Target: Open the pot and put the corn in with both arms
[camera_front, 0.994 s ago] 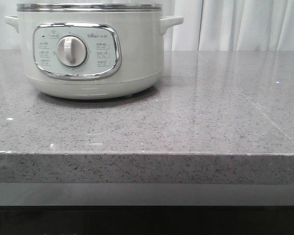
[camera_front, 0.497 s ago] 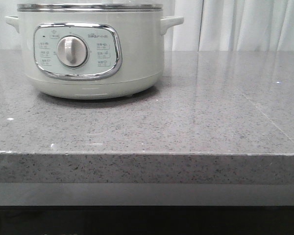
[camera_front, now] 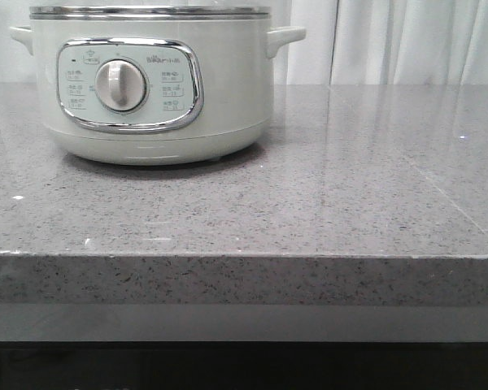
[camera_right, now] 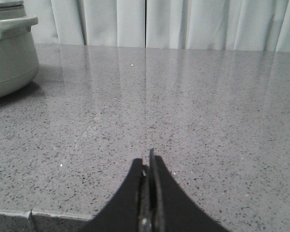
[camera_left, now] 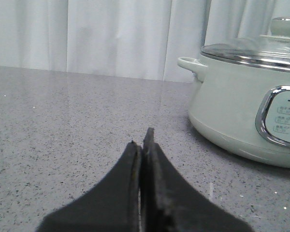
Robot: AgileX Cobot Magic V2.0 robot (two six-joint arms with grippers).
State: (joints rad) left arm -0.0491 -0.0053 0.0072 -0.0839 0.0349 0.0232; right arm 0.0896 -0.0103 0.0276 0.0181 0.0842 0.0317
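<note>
The pale grey-green pot (camera_front: 150, 81) stands at the back left of the grey stone counter, its chrome-framed panel and dial facing me. It also shows in the left wrist view (camera_left: 246, 106), where a glass lid with a knob (camera_left: 285, 26) sits on it. One pot handle shows in the right wrist view (camera_right: 14, 26). My left gripper (camera_left: 141, 140) is shut and empty, low over the counter, apart from the pot. My right gripper (camera_right: 147, 162) is shut and empty near the counter's front edge. Neither gripper shows in the front view. The corn is out of view.
The grey speckled counter (camera_front: 350, 187) stretches to the right of the pot, its front edge (camera_front: 244, 276) near me. White curtains (camera_front: 407, 41) hang behind the counter.
</note>
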